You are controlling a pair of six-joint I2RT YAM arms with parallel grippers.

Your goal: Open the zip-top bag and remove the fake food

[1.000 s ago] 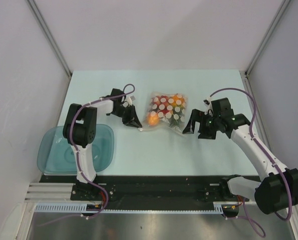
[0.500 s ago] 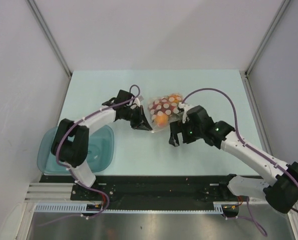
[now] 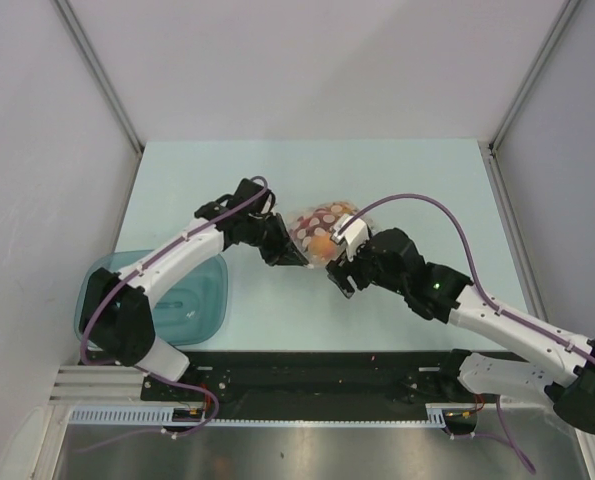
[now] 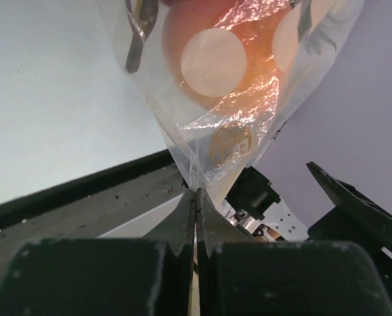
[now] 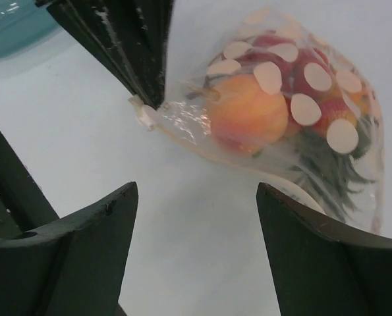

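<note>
The zip-top bag (image 3: 318,228) is clear with pale dots and sits mid-table, its near corner lifted. Inside shows the fake food (image 5: 248,112): an orange piece, red pieces and green leaves. My left gripper (image 3: 290,256) is shut on the bag's corner; in the left wrist view the bag (image 4: 228,99) rises from my closed left gripper (image 4: 197,192). My right gripper (image 3: 339,276) is open and empty just right of and nearer than the bag. In the right wrist view my right gripper (image 5: 197,192) stands wide apart below the bag (image 5: 281,112).
A teal translucent tray (image 3: 199,298) sits at the table's near left, partly under the left arm; its edge shows in the right wrist view (image 5: 11,26). The black rail (image 3: 307,375) runs along the near edge. White walls enclose the table.
My left gripper closed on the bag's near corner and lifted it, bunching the bag. My right arm swung left across the table and came close beside the bag, jaws still open.
</note>
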